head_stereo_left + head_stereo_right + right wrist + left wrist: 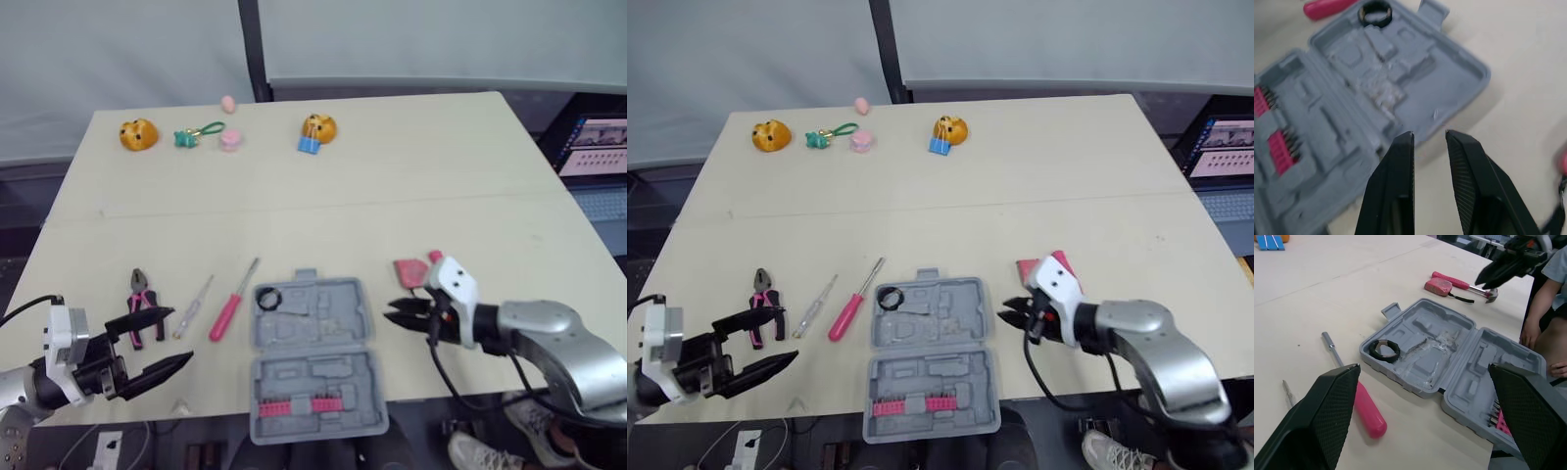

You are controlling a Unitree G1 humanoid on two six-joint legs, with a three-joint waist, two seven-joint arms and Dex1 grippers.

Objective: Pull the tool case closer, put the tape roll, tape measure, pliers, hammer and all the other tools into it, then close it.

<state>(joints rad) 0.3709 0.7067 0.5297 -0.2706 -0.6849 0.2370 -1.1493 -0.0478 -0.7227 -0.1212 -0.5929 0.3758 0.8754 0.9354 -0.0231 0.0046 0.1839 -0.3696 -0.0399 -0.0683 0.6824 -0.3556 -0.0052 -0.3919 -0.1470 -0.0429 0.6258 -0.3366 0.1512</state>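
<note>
The tool case (313,325) lies open at 6 o'clock on the worktop (392,176); its near half appears to overhang the edge; the tape roll (268,298) sits in the 11 o'clock corner of the far half

The left jaws are spread wide and empty at 8 o'clock of the case; the right jaws are narrowly parted, grasping nothing, at 3 o'clock of it

The pliers (141,302), small screwdriver (193,307) and pink screwdriver (227,315) lie at 9 o'clock of the case; the tape measure (409,271) and hammer (1459,283) lie at 2 o'clock, just beyond the right jaws

Probable hazards:
- pressing on the overhanging half may tip the case off the worktop
- a low reach for the tape measure may knock the hammer away
- tools seated outside their moulded recesses may stop the lid from closing
</note>
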